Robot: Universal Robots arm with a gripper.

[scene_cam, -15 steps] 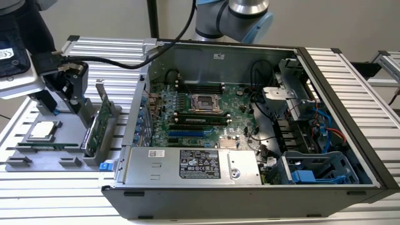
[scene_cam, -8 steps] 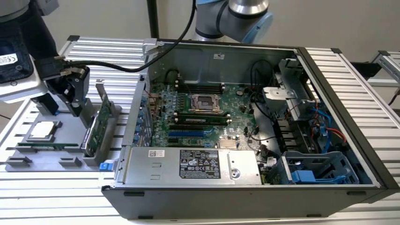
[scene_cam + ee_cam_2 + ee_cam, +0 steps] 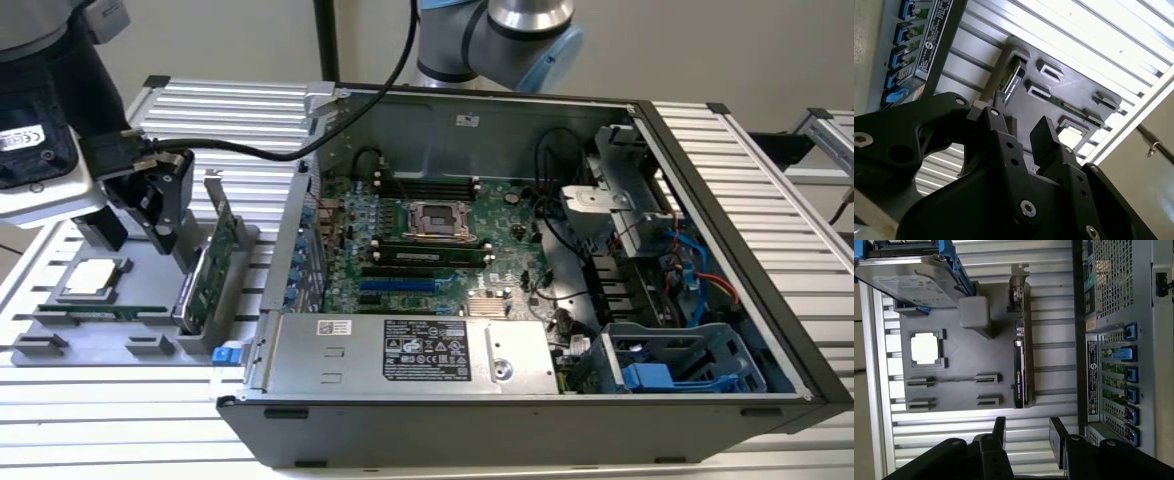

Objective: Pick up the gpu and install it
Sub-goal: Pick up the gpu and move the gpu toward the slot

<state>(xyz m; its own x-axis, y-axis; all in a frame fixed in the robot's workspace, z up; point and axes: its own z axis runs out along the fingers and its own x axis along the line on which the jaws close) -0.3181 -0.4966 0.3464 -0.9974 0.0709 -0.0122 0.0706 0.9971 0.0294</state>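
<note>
The gpu [image 3: 200, 275] stands on its long edge in a slot of the grey parts tray [image 3: 80, 348], green board face out, its silver bracket rising at the far end. It appears edge-on as a dark card in the first wrist view [image 3: 1021, 365] and in the second wrist view [image 3: 1011, 80]. My gripper [image 3: 150, 225] hovers above the tray, just to the exterior view's left of the card and apart from it. It is open in both wrist views [image 3: 1028, 432] [image 3: 1021, 132], with nothing between the fingers.
The open computer case [image 3: 534, 250] lies to the exterior view's right of the tray, motherboard exposed. On the tray sit a processor chip [image 3: 924, 347], a memory stick [image 3: 954, 381] and a silver hard drive [image 3: 909, 280] with blue rails. Ribbed aluminium table [image 3: 200, 100] lies all around.
</note>
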